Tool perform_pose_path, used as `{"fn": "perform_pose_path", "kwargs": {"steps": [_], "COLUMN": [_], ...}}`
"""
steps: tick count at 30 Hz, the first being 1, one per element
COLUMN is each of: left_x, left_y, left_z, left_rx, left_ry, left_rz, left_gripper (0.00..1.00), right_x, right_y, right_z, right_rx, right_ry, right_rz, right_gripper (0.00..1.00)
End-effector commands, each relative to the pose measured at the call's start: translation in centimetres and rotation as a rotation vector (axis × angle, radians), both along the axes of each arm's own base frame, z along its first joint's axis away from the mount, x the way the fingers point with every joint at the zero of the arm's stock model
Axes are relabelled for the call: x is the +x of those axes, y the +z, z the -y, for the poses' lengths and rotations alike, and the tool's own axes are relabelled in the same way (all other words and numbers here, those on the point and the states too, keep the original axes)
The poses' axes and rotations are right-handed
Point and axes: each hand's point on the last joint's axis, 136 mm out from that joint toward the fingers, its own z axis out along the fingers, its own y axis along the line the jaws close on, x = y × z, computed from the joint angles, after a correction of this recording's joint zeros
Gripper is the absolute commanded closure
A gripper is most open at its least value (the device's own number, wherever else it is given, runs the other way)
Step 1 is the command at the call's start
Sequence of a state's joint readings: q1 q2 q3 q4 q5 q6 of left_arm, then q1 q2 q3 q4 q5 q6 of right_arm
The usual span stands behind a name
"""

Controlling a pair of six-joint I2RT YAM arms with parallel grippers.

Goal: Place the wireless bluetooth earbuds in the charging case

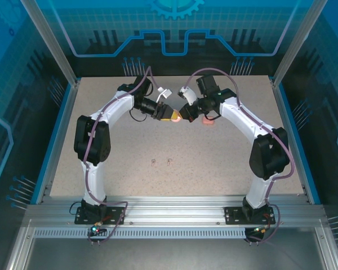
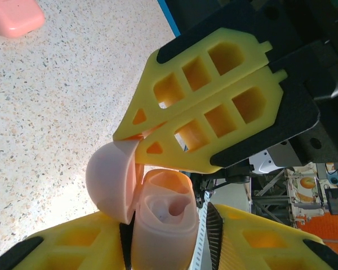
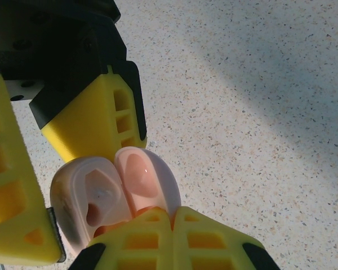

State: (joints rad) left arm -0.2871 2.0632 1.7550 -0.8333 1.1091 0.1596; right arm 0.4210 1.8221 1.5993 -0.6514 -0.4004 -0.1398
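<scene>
My left end effector [image 2: 166, 247] is partly open around the open charging case [image 3: 93, 208]; my right end effector [image 3: 173, 216], pressed together, is at its lid [image 2: 110, 180]. Two earbuds [image 1: 152, 163] lie uninserted by the desk's [image 1: 231, 169] near edge.

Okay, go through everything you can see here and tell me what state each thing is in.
Charging case: lid open.
Left gripper: partly open around that case.
Right gripper: shut, tips against the lid.
Second case: closed, lying on the table.
Earbuds: two, loose on the table.
</scene>
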Motion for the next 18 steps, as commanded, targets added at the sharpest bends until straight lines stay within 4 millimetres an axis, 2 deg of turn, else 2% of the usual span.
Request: {"fn": "perform_pose_path", "kwargs": {"steps": [1,6,13,18], "left_x": [-0.33,-0.48,-0.59,-0.45], "left_y": [-0.06,-0.13,-0.15,-0.12], "left_z": [0.18,0.16,0.19,0.24], "left_rx": [-0.036,-0.038,-0.039,-0.039], "left_ry": [-0.020,-0.024,-0.026,-0.023], "left_rz": [-0.026,-0.030,-0.033,-0.026], "left_gripper": [0.60,0.66,0.66,0.72], "right_x": [-0.04,0.04,0.11,0.12], "right_y": [1.04,1.09,1.19,1.30], "right_z": [-0.82,-0.82,-0.89,-0.94], "right_rx": [0.021,0.019,0.022,0.027], "right_ry": [0.020,0.018,0.019,0.018], "right_rz": [0.008,0.010,0.009,0.009], "right_gripper": [1.00,1.00,1.00,1.00]}}
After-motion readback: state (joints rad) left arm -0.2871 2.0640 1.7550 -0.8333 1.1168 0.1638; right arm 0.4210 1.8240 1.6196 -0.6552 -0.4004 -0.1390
